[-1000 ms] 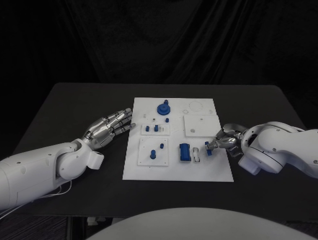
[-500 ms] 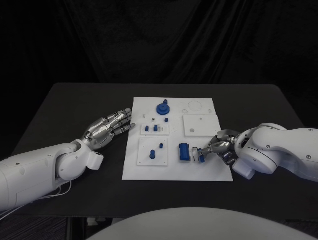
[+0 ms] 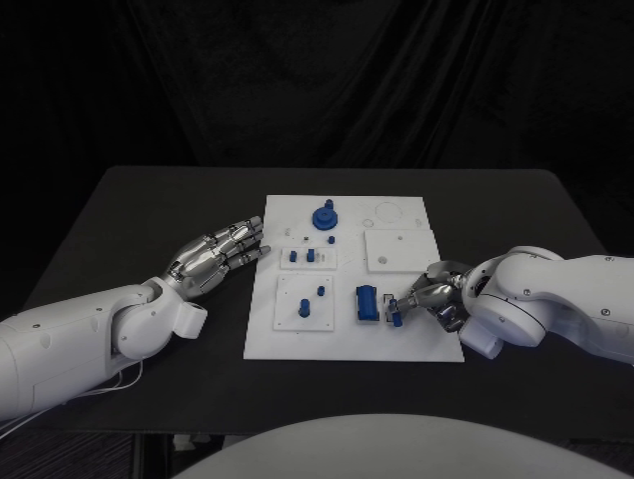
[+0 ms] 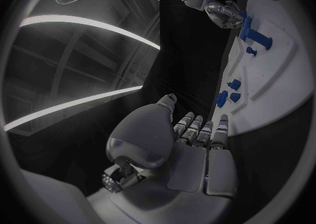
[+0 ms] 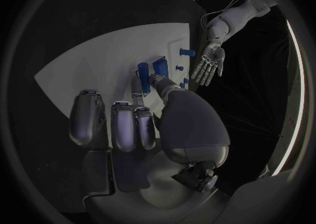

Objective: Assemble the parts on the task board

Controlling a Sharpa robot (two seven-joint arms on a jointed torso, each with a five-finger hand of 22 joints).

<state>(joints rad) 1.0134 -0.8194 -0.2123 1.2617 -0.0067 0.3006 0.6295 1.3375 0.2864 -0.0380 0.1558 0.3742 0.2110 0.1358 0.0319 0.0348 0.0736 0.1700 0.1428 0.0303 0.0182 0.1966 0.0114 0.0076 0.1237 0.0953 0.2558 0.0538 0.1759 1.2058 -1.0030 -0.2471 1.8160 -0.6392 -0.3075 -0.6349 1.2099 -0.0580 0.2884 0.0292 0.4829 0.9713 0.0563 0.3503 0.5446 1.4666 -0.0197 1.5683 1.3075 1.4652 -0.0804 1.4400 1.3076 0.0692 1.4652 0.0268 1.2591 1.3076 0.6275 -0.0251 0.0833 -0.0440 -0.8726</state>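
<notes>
Task board (image 3: 403,339), flat white plate, mid black counter (image 3: 144,220) | right hand (image 3: 429,295) at 4 o'clock pinches small blue part (image 3: 397,316) beside tall blue block (image 3: 365,303), apparently to seat it | left hand (image 3: 219,253) at 9 o'clock released, fingers spread, clear of work.

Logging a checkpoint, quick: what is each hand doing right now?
Left hand: open, fingers spread, holding nothing.
Right hand: pinching a small blue part over the task board.
</notes>
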